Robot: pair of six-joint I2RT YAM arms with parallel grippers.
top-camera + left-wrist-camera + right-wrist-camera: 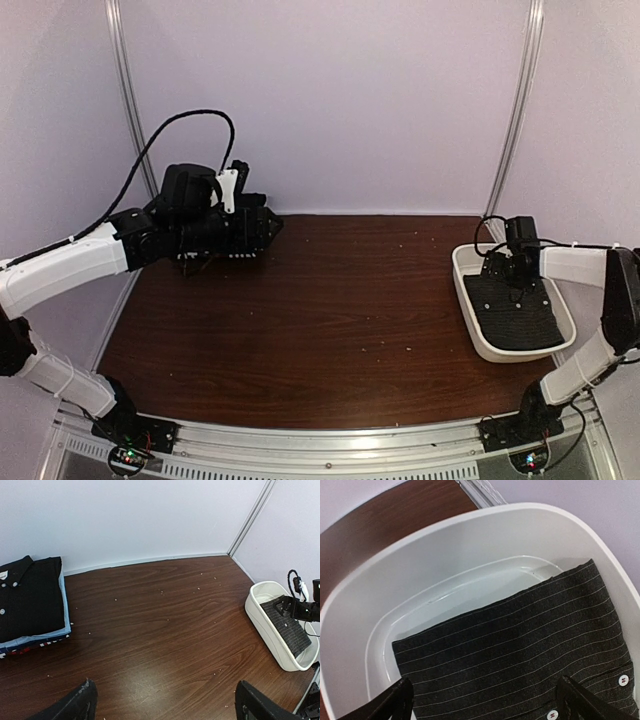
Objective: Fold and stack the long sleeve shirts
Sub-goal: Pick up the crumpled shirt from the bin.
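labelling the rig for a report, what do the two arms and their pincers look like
Both arms have white tubular links with black joints: left arm, right arm. A black cable loops above the left one. Each pincer is black with two tapered fingers: left pincer, right pincer. Small coloured lights glow at the bases.

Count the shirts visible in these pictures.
4. Three are stacked at the far left of the table: a black shirt on top, a light blue shirt beneath, a dark patterned layer lowest. A pinstriped shirt lies in the white tub. More may lie hidden underneath.
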